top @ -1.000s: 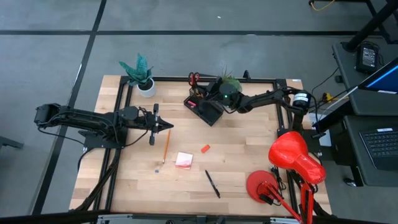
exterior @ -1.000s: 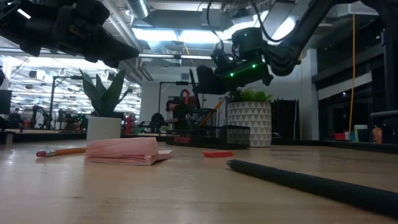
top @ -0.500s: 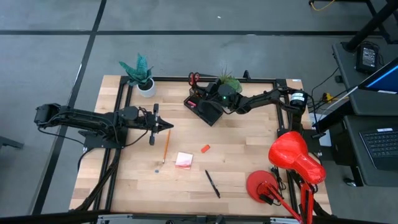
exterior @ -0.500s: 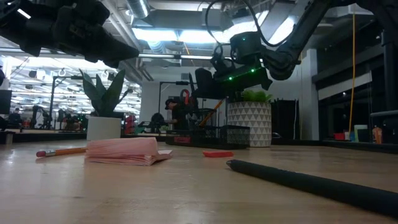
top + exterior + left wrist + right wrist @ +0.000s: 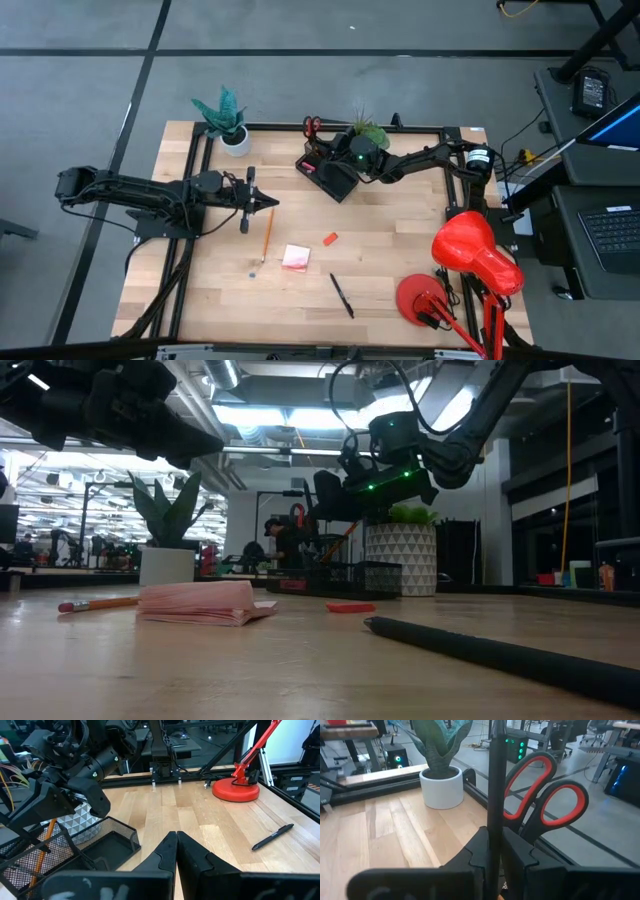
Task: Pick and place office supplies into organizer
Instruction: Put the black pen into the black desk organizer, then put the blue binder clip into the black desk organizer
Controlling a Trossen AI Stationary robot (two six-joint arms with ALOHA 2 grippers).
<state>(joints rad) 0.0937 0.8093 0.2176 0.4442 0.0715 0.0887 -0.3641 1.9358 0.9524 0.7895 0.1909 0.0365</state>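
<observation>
A: How would the pen [image 5: 495, 775] handle?
B: Light, stiff, slick; best pinched mid-barrel. Thin and black, it stood upright in the right gripper [image 5: 490, 851], whose fingers pinched it over the organizer [image 5: 331, 176], beside red scissors [image 5: 545, 800].
A: The left gripper [image 5: 176, 851]?
B: Fingers together, empty, above the table [image 5: 390, 250].

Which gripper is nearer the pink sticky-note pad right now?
Left. The left gripper hangs just up-left of the sticky-note pad, beside the pencil. The right gripper is farther off, over the organizer at the table's far side.
</observation>
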